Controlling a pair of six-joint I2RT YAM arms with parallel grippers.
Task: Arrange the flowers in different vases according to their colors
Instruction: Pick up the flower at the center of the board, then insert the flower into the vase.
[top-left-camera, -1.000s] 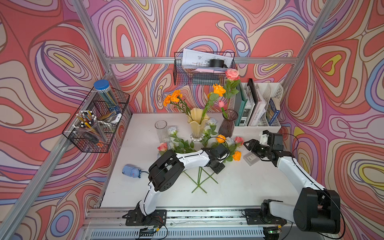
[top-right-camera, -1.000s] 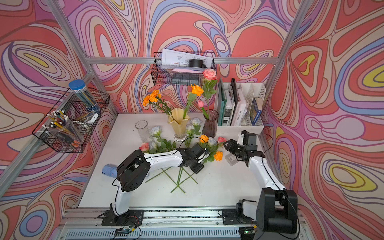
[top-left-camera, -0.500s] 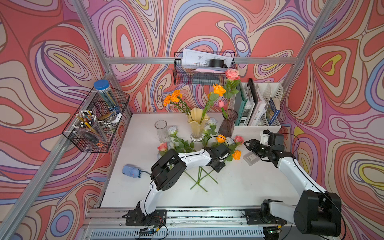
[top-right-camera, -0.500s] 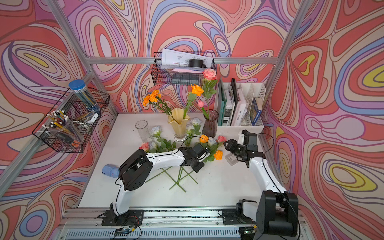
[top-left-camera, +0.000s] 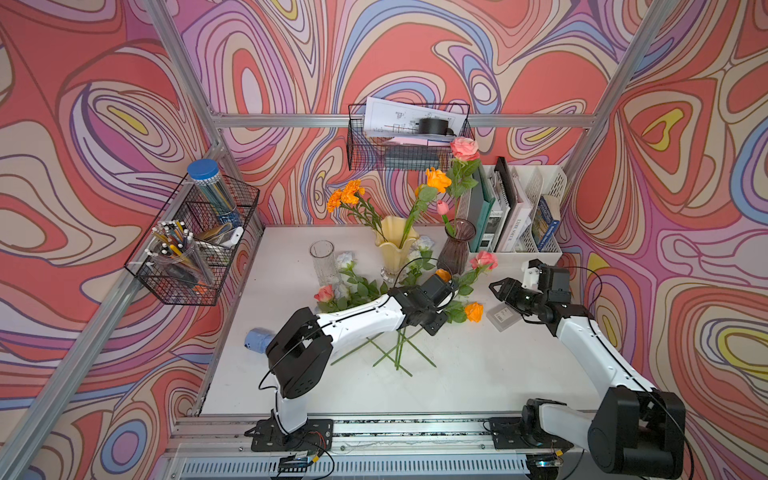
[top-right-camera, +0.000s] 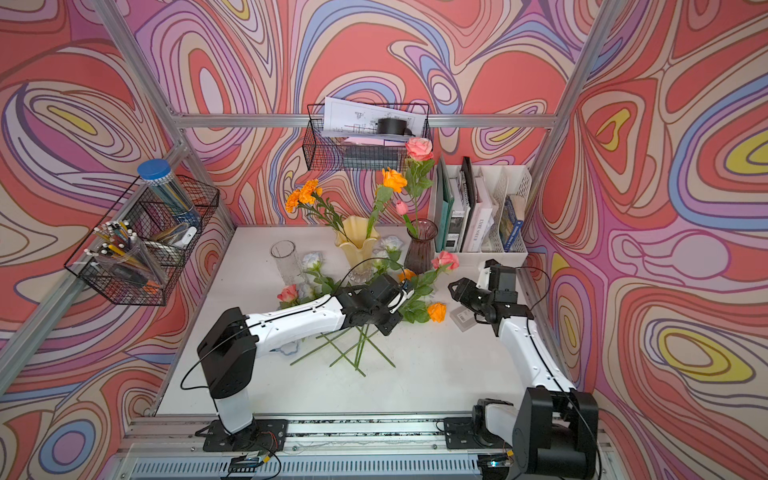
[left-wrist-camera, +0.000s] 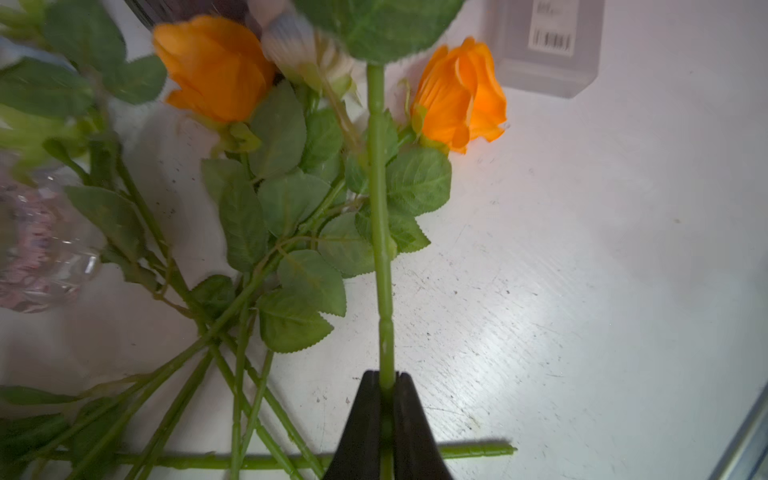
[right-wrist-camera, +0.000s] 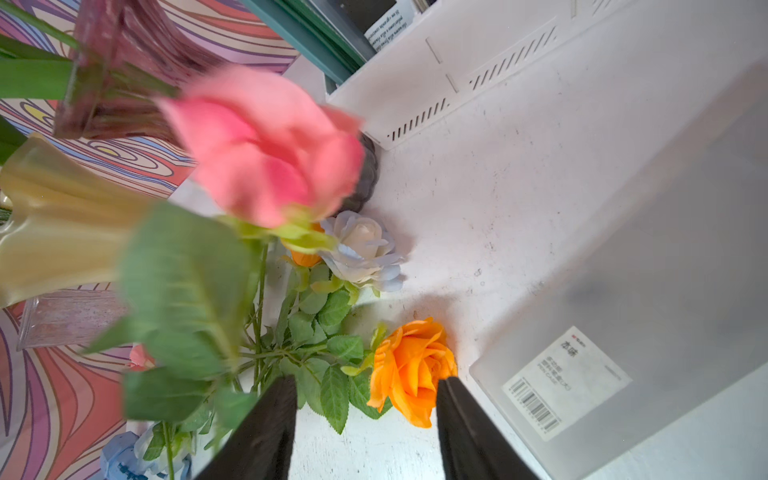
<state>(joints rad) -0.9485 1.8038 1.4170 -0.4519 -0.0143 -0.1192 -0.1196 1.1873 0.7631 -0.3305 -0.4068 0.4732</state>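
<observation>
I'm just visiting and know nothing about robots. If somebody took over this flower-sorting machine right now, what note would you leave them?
Left hand: shut on the stem of one pink rose.
Right hand: open and empty, over the table.
Done: yellow vase holds orange marigolds and an orange rose; purple vase holds a tall pink rose and a pink bud.
Left: clear vase is empty; white roses, two loose orange roses and a second pink rose lie on the table.
</observation>
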